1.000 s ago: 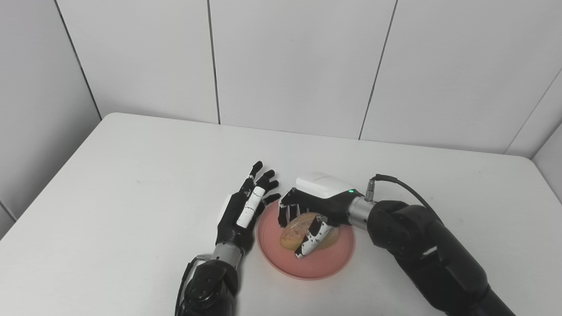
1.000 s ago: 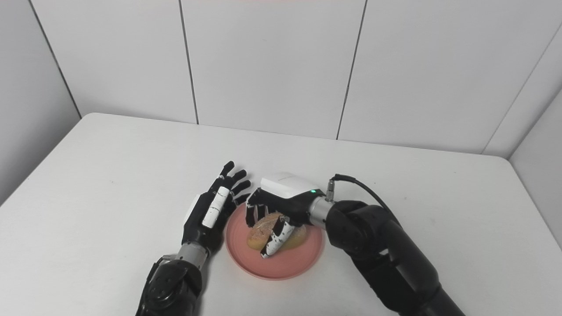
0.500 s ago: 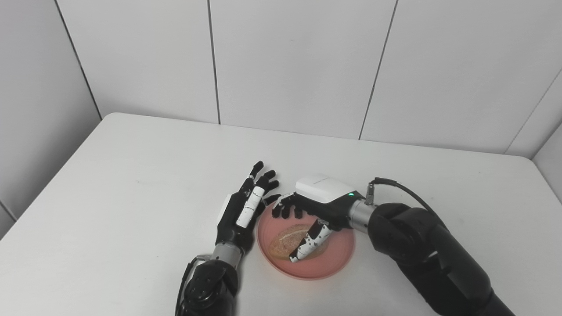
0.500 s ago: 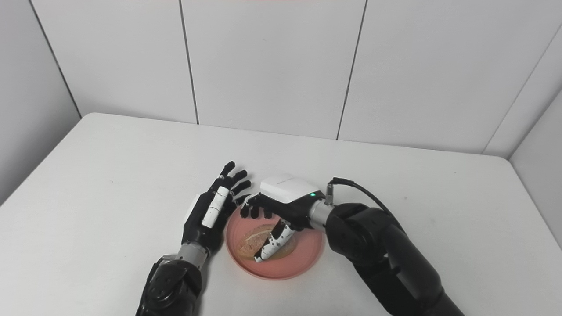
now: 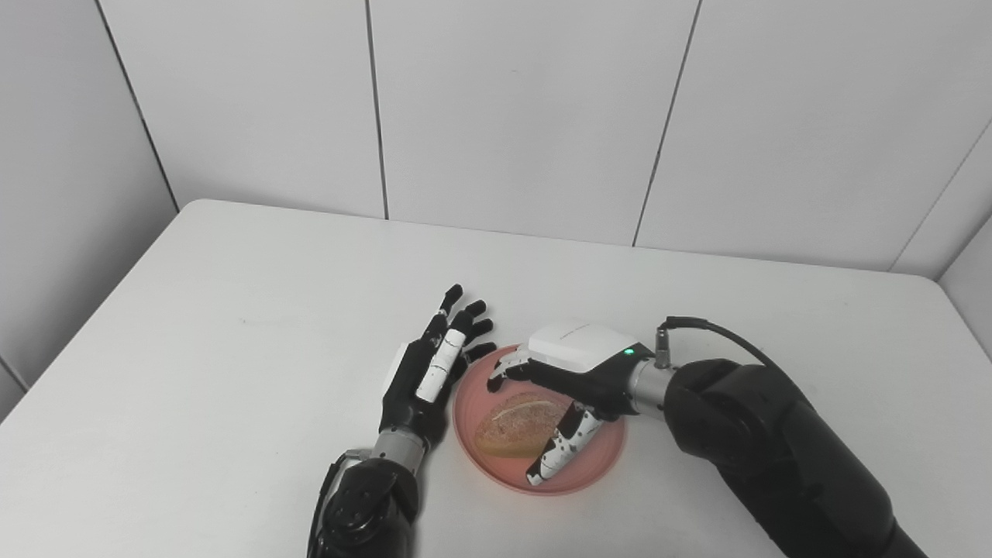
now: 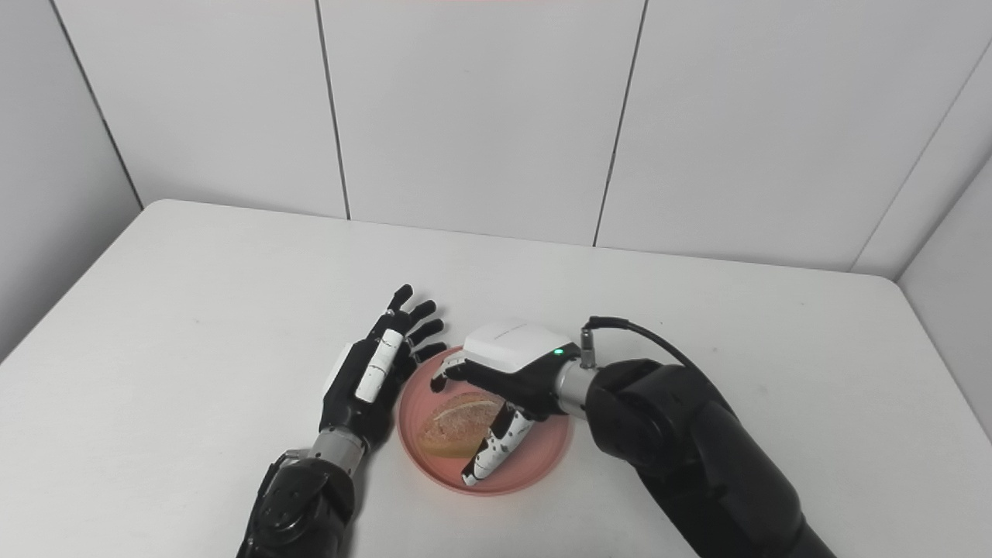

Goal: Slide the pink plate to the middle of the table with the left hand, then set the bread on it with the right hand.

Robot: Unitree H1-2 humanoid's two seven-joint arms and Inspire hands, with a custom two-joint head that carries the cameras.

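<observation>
The pink plate [image 5: 597, 463] sits on the white table near the front middle. A golden bread roll [image 5: 513, 424] lies on its left half. My right hand [image 5: 575, 372] hovers over the plate's right side, open, its fingers stretched past the roll and its thumb pointing down toward the plate's front rim; it holds nothing. My left hand [image 5: 431, 372] rests open and on its side beside the plate's left rim, fingers spread and pointing away from me. In the right eye view the roll [image 6: 457, 425] lies free of the right hand [image 6: 513, 366].
The table [image 5: 232, 325] is bordered by white wall panels at the back and left. Its rounded back left corner [image 5: 198, 205] and its right edge [image 5: 961, 310] are in view. My right forearm [image 5: 775, 449] crosses the front right.
The right hand set the bread down on the plate, let go and opened. It has drawn back a little to the right. The left hand stayed still.
</observation>
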